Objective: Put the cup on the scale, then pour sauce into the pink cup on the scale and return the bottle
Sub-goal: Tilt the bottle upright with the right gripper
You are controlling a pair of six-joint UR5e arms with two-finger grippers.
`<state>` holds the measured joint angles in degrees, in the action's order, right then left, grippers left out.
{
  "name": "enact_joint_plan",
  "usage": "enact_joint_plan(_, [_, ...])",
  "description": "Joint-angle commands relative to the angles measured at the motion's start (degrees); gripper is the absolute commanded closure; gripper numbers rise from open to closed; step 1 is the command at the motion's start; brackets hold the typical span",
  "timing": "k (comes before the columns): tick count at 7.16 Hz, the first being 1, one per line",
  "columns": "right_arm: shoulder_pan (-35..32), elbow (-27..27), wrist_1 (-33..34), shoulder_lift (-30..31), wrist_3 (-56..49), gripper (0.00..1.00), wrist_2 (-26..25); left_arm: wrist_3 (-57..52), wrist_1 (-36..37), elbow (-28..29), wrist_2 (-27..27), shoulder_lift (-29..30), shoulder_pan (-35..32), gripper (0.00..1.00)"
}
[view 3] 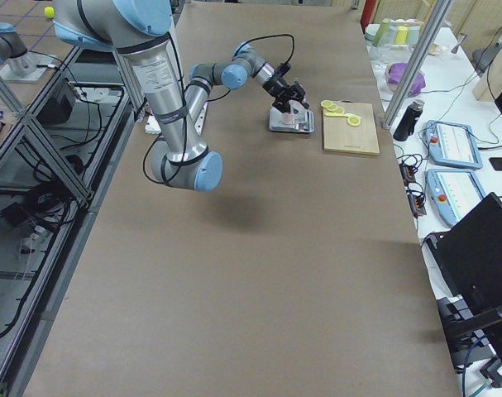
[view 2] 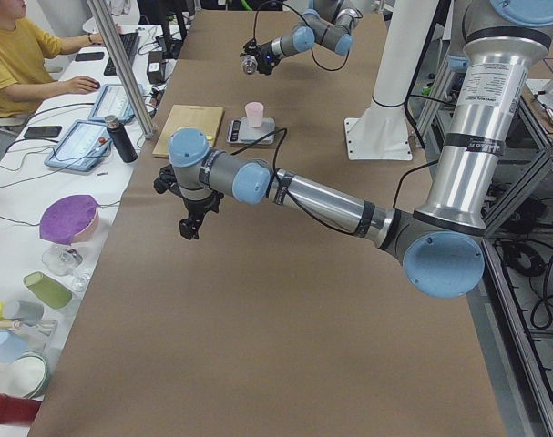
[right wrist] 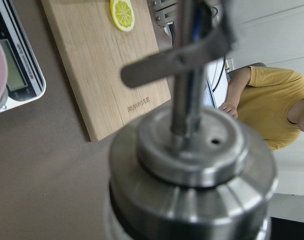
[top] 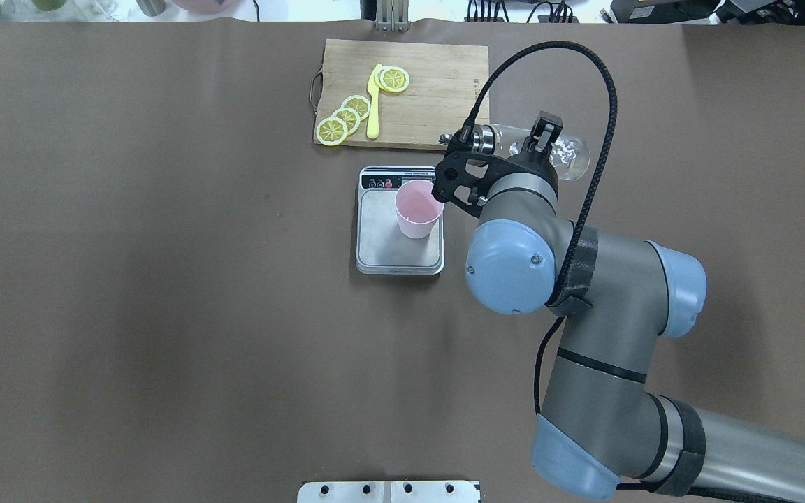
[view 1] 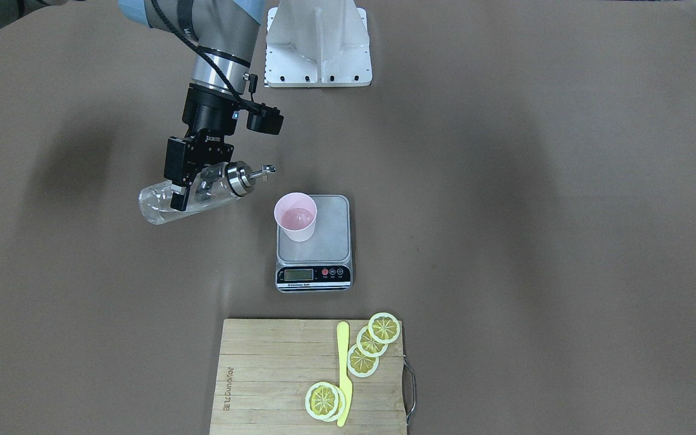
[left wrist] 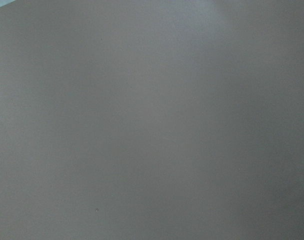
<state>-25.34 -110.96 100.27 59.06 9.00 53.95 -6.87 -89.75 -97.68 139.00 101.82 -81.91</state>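
The big brown tabletop [view 1: 505,241] lies under both arms. The wooden cutting board [view 1: 269,368] is farther from the robot than the right gripper [view 1: 193,192], past the scale. It holds lemon slices [view 1: 384,327] and a yellow knife [view 1: 343,362]. The scale [view 1: 330,229] sits near this gripper, on the side where the bottle's spout points. The right gripper is clamped around the bottle [view 1: 157,208] and holds it up off the tabletop. The bottle lies almost flat, and its silver cap [view 1: 239,177] faces the cup. The pink cup [view 1: 295,219] stands upright on the scale's plate, near the spout tip but not under it. The left gripper [view 2: 190,221] hangs over bare tabletop, well apart from the right one. I cannot tell if its fingers are apart or together.
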Motion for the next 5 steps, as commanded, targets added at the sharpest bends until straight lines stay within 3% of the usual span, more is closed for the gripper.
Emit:
enact_joint_plan(1, [-0.76, -1.01, -12.33, 5.16, 7.32, 0.76, 4.91, 0.01, -0.08, 0.12, -0.05, -0.04, 0.00, 0.01])
enact_joint_plan(3, [-1.47, -1.63, -22.18, 10.26, 17.75, 0.77, 8.17, 0.01, -0.17, 0.21, -0.13, 0.05, 0.09, 0.01])
enact_joint_plan(5, [-3.39, -1.63, -27.81, 10.80, 30.24, 0.77, 13.86, -0.51, -0.17, 0.47, -0.31, -0.21, 0.00, 0.01])
